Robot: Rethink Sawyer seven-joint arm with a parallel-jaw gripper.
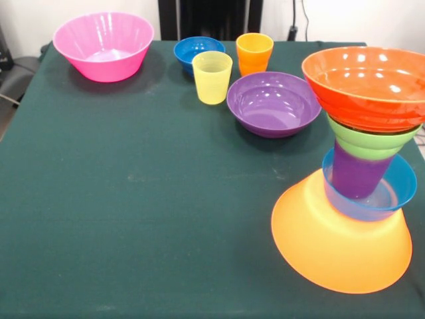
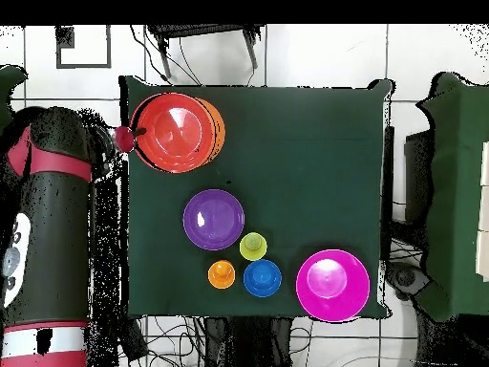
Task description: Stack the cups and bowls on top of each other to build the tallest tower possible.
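Observation:
The tower (image 1: pixel 362 166) stands at the right of the front view. Its base is the big yellow-orange bowl (image 1: pixel 332 246), upside down. On it sit the light blue bowl (image 1: pixel 400 189), the purple cup (image 1: pixel 357 174), the green bowl (image 1: pixel 372 143) and the orange-red bowl (image 1: pixel 365 86) on top. It leans a little. The purple bowl (image 1: pixel 273 104), yellow cup (image 1: pixel 212 78), orange cup (image 1: pixel 254 53), dark blue bowl (image 1: pixel 199 52) and pink bowl (image 1: pixel 103 46) stand apart. The gripper (image 2: pixel 122 137) shows only from overhead, as a small part beside the tower's top bowl (image 2: pixel 172 134).
The red and black arm (image 2: pixel 53 220) lies off the table's left side in the overhead view. The tower stands close to that edge of the green table (image 1: pixel 133 199). Chairs and cables lie beyond the table's edges.

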